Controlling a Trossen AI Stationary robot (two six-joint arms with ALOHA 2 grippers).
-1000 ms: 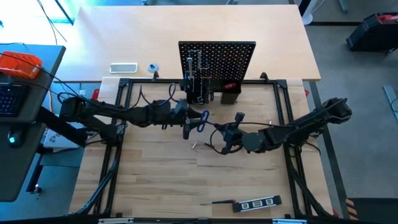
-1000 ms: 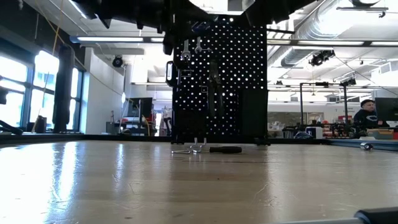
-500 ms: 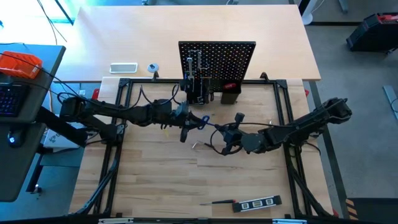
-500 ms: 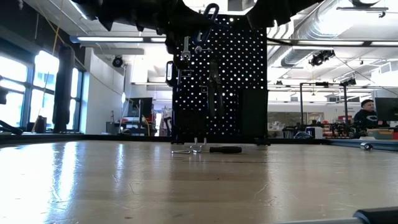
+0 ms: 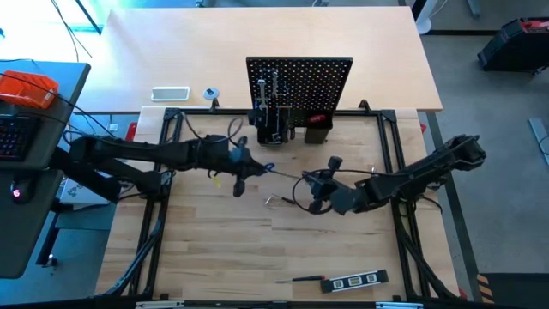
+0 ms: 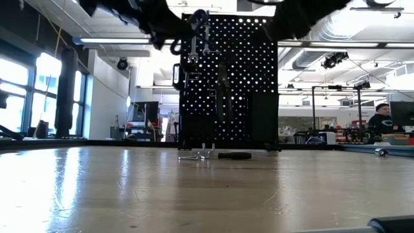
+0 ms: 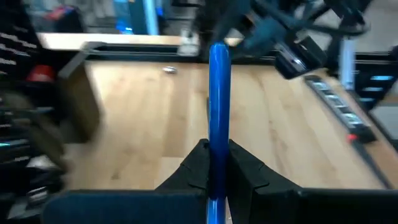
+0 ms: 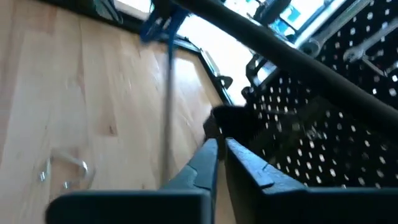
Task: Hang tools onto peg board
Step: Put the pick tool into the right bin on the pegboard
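My left gripper (image 5: 254, 168) is shut on the blue-handled hex key (image 5: 268, 167), in the air in front of the black peg board (image 5: 298, 86). It also shows in the left wrist view (image 7: 217, 158). The key's thin shaft (image 8: 166, 106) runs from the blue handle (image 8: 159, 25) toward my right gripper (image 5: 306, 182). That gripper is shut and hovers over the table's middle. Its fingers (image 8: 208, 158) stand just beside the shaft, not around it. Silver wrenches (image 6: 197, 45) hang on the peg board (image 6: 246, 77). My left gripper pinches the hex key's blue handle (image 7: 217, 134) between its two fingers. The fingers are roughly level and come from the table's left. The handle sticks out past the fingertips, and the key is lifted clear of the table. My right gripper: I cannot tell whether it touches the shaft.
Black holder boxes (image 5: 273, 129) stand at the peg board's base. A small silver hook (image 5: 270, 200) lies on the table below the grippers. A screwdriver (image 5: 296, 279) and the black level (image 5: 356, 281) lie near the front edge. A white tray (image 5: 170, 93) sits beyond the frame at the far left.
My left gripper has gone toward the table's left edge with the hex key, and has closed on the blue handle. The key stays clear of the table, and its handle has drawn away from my right gripper.
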